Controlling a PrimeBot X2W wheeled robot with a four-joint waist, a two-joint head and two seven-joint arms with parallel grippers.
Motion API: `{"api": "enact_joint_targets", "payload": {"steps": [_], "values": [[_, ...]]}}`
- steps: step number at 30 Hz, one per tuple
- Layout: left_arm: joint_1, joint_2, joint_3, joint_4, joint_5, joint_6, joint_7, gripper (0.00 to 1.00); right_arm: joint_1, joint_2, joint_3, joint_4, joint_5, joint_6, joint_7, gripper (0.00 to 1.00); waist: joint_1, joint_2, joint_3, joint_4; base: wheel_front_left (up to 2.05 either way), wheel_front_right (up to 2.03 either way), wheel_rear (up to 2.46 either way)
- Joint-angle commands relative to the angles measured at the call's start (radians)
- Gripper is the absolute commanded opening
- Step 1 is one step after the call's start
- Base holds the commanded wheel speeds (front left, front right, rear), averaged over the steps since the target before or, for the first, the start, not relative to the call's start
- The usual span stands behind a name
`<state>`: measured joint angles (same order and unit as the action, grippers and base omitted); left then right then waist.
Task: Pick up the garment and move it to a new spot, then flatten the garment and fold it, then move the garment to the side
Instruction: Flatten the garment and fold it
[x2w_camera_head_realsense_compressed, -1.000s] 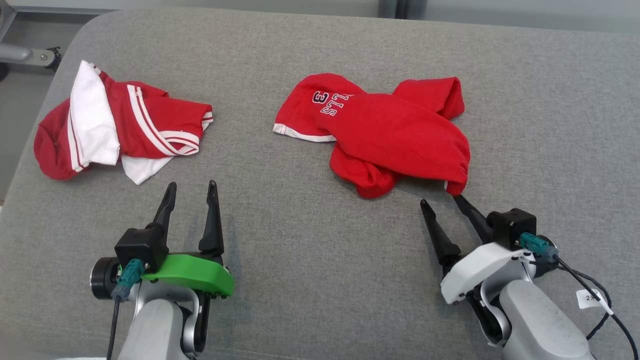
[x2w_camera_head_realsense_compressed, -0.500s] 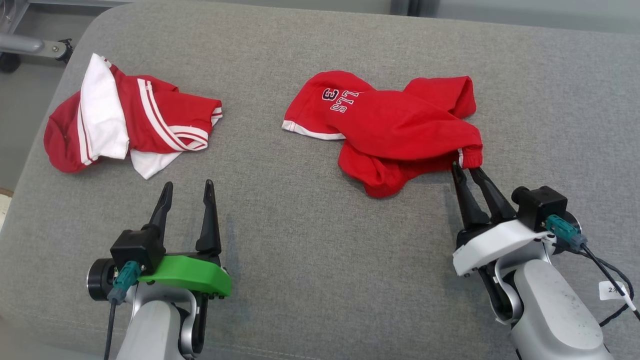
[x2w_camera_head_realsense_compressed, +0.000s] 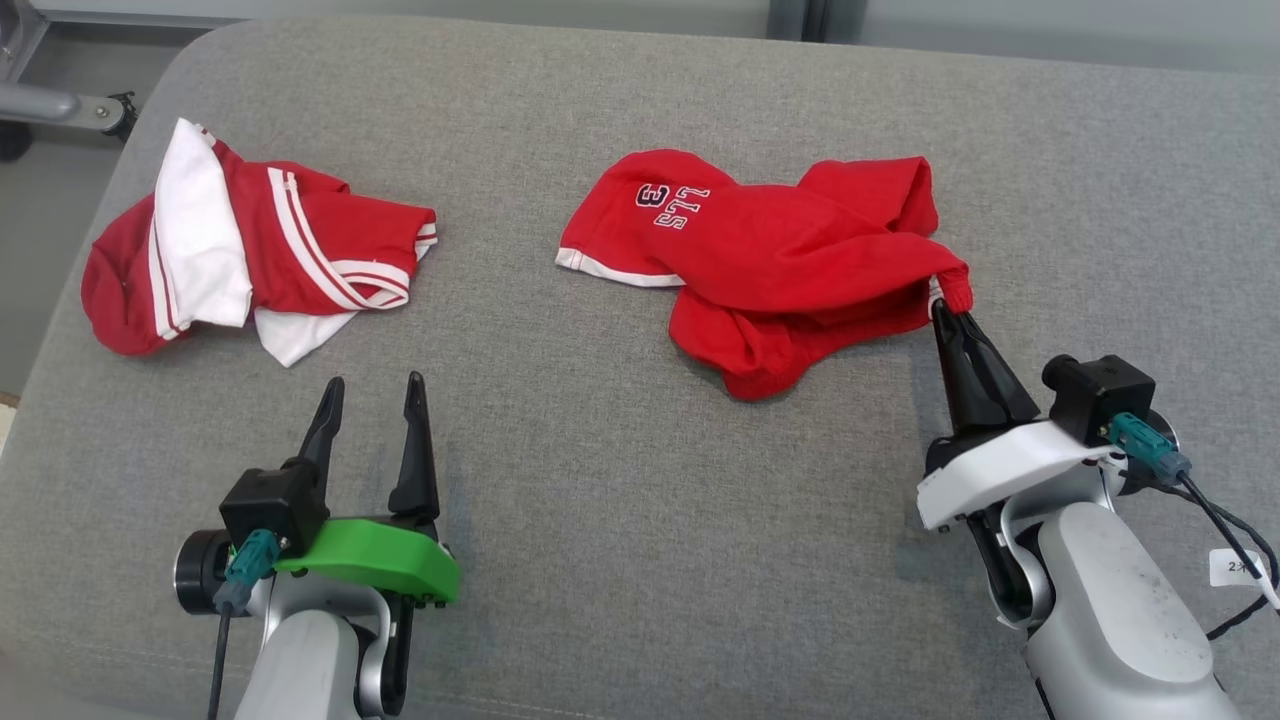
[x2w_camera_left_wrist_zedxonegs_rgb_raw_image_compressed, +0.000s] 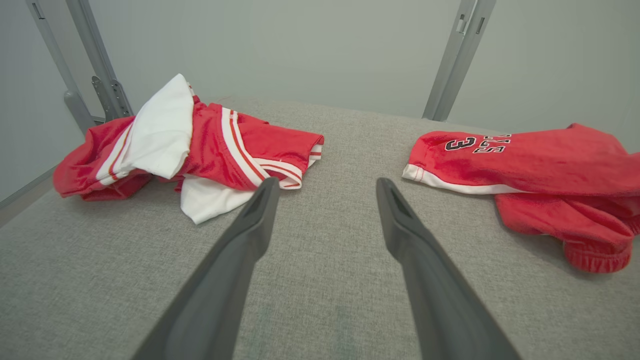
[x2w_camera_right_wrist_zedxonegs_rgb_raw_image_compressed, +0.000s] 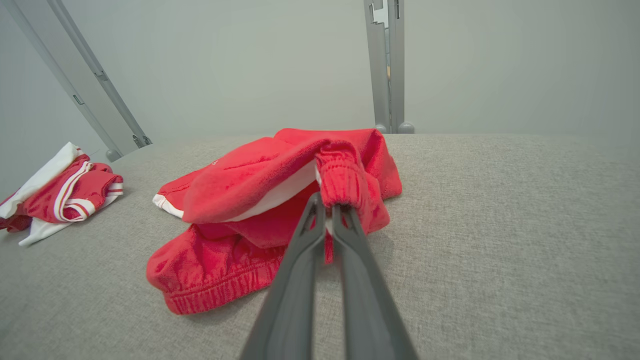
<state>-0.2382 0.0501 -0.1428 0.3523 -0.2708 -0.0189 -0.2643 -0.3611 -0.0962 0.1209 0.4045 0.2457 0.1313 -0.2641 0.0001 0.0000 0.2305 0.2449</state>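
Note:
A crumpled red garment (x2w_camera_head_realsense_compressed: 780, 260) with a white hem and a "3" print lies right of centre on the grey cushion (x2w_camera_head_realsense_compressed: 620, 500). My right gripper (x2w_camera_head_realsense_compressed: 945, 312) is shut on its ribbed waistband corner, holding that edge up a little; the right wrist view shows the red garment (x2w_camera_right_wrist_zedxonegs_rgb_raw_image_compressed: 260, 200) with that corner pinched between the right gripper (x2w_camera_right_wrist_zedxonegs_rgb_raw_image_compressed: 326, 206) tips. My left gripper (x2w_camera_head_realsense_compressed: 372, 385) stands open above bare cushion at the lower left, holding nothing. From the left wrist, the left gripper (x2w_camera_left_wrist_zedxonegs_rgb_raw_image_compressed: 325, 187) points between the two cloth piles, the red garment (x2w_camera_left_wrist_zedxonegs_rgb_raw_image_compressed: 540, 175) to its right.
A second red and white striped garment (x2w_camera_head_realsense_compressed: 250, 250) lies bunched at the cushion's far left, also the striped garment (x2w_camera_left_wrist_zedxonegs_rgb_raw_image_compressed: 190, 145). A grey metal frame (x2w_camera_head_realsense_compressed: 60, 105) stands past the left edge. Upright grey posts (x2w_camera_right_wrist_zedxonegs_rgb_raw_image_compressed: 387, 65) rise behind the cushion.
My right gripper moved forward to the garment's near right corner, rose slightly and shut on it. The left gripper stayed put; the camera shifted a little.

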Motion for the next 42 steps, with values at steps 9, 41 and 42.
{"api": "enact_joint_targets", "payload": {"steps": [9,41,42], "values": [[0.099,0.001,0.048,0.03,0.029,-0.026,0.0,1.0,-0.017,-0.084,0.243,-0.16,0.3,-0.001,-0.001,0.0,-0.0001,0.0,-0.146,-0.071,0.0,0.0,0.0],[0.007,0.002,-0.158,0.076,-0.024,-0.08,0.0,1.0,0.047,-0.388,0.252,0.203,0.393,-0.001,-0.001,1.0,-0.0001,0.0,-0.117,-0.279,0.0,0.0,0.0],[-0.011,0.002,-0.172,0.083,-0.03,-0.084,0.0,1.0,0.058,-0.374,0.203,0.179,0.349,-0.001,-0.001,1.0,-0.0001,0.0,-0.108,-0.286,0.0,0.0,0.0]]}}
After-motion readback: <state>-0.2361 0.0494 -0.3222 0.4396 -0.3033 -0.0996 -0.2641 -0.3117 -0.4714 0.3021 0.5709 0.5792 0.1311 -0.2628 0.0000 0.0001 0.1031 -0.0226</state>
